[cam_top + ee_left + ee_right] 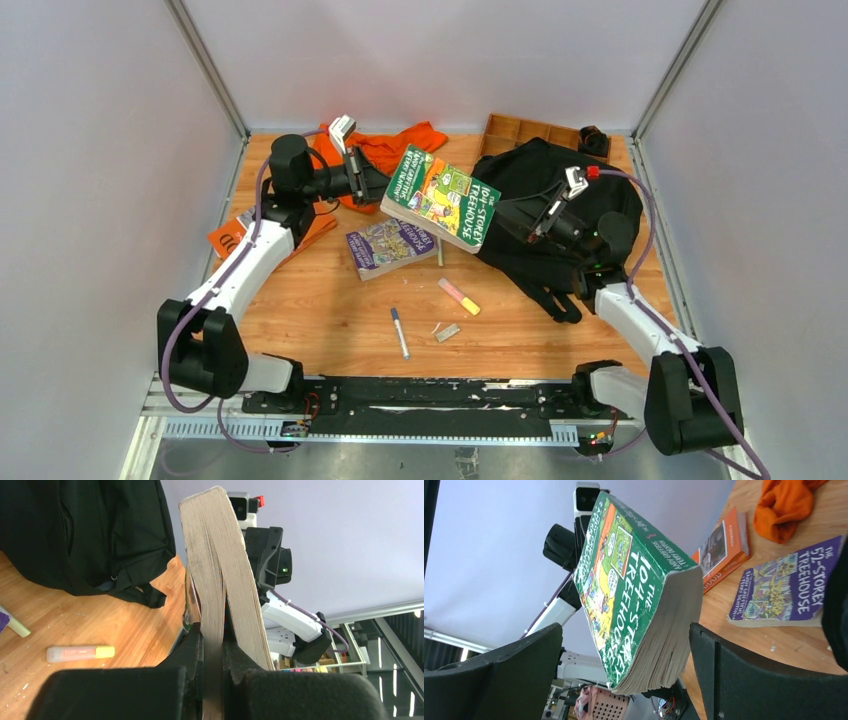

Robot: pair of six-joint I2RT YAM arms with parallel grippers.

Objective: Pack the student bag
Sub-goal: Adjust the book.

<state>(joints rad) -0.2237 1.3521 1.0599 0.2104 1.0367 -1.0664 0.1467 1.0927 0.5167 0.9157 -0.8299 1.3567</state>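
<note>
The black student bag lies at the back right of the table, also in the left wrist view. My left gripper is shut on a green book, "The 104-Storey Treehouse", and holds it in the air, tilted, left of the bag. In the left wrist view the jaws pinch part of the book's pages. My right gripper is open over the bag. In the right wrist view its fingers stand wide on either side of the book's free end, apart from it.
A purple book, an orange book and an orange cloth lie on the wooden table. A pink-yellow highlighter, a pen and a small eraser lie in front. A wooden compartment tray stands behind the bag.
</note>
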